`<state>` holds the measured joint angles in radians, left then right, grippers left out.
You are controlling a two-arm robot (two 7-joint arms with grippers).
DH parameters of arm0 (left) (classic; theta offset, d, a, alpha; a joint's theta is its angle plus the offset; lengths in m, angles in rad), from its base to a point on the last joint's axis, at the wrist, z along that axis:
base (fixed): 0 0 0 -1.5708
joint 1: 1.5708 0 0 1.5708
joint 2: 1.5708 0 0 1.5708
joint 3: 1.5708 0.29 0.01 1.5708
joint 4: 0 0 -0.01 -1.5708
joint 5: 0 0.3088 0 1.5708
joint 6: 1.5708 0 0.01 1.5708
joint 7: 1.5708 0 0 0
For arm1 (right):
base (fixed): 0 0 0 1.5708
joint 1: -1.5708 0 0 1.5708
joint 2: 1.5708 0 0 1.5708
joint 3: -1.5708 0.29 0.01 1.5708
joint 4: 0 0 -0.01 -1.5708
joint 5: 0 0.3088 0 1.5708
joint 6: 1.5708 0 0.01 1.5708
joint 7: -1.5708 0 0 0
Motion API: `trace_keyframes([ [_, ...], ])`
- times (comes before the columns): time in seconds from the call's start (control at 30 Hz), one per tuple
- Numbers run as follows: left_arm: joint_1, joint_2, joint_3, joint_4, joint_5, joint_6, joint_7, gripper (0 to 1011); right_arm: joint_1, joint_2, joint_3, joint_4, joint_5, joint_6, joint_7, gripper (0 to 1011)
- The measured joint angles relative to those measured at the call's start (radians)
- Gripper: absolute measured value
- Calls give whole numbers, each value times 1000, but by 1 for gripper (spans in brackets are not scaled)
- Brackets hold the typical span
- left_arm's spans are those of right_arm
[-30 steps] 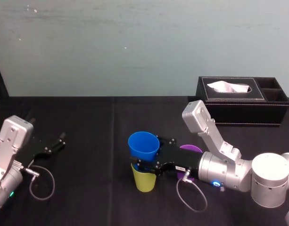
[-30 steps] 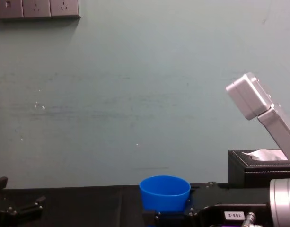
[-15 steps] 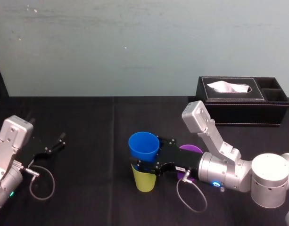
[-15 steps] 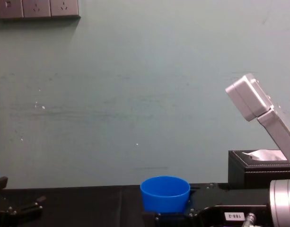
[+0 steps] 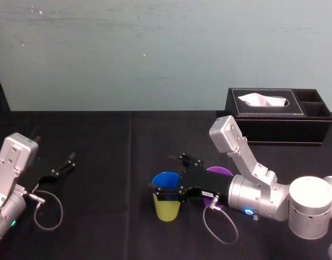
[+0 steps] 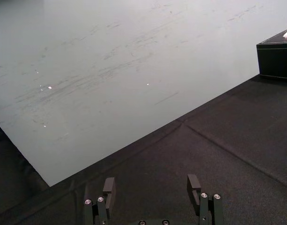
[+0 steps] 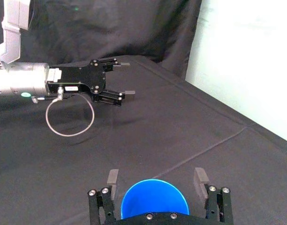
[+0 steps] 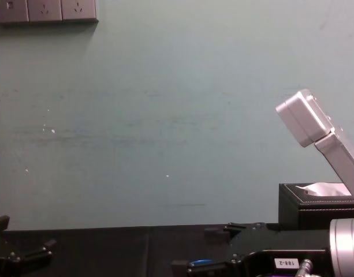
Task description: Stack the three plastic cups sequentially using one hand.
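Nearest me, the yellow-green cup (image 5: 166,209) stands upright on the black cloth of the table (image 5: 101,142), a smooth tapered plastic tumbler. The blue cup (image 5: 166,180) sits nested inside it, only its upper band and round mouth above the yellow-green rim. My right gripper (image 5: 168,174) straddles that blue cup with its jaws spread wide. In the right wrist view each of its fingers (image 7: 112,177) stands apart from the blue wall (image 7: 155,200), with a gap on both sides, so I grip nothing. The fingers are flat, matt black bars with small screws at their bases.

Just behind my gripper's black body lies the purple cup (image 5: 219,170), mostly hidden, so I cannot tell how it is lying.

My left gripper (image 5: 64,166) hangs parked well off to my left above the cloth, its jaws also open and empty.

Farther back on my right stands a black leather tissue box (image 5: 279,125) with pale stitching and a white tissue poking out, before a plain pale green wall (image 5: 155,54).
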<state>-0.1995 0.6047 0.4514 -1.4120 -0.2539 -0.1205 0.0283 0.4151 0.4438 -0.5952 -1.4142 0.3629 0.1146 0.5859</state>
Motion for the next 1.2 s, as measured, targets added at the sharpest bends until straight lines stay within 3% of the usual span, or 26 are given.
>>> trace_keyframes([
  [0.3, 0, 0, 0, 0, 0, 0, 0, 1000, -2, 0, 2, -1, 1, -3, -2, 1004],
  [0.63, 0, 0, 0, 0, 0, 0, 0, 1000, -51, 4, 58, -62, 26, -40, -44, 1004],
  [0.97, 0, 0, 0, 0, 0, 0, 0, 1000, -163, 109, 126, -226, 48, -7, -72, 1004],
  [1.2, 0, 0, 0, 0, 0, 0, 0, 1000, -330, 207, 229, -327, 119, -21, -102, 1004],
])
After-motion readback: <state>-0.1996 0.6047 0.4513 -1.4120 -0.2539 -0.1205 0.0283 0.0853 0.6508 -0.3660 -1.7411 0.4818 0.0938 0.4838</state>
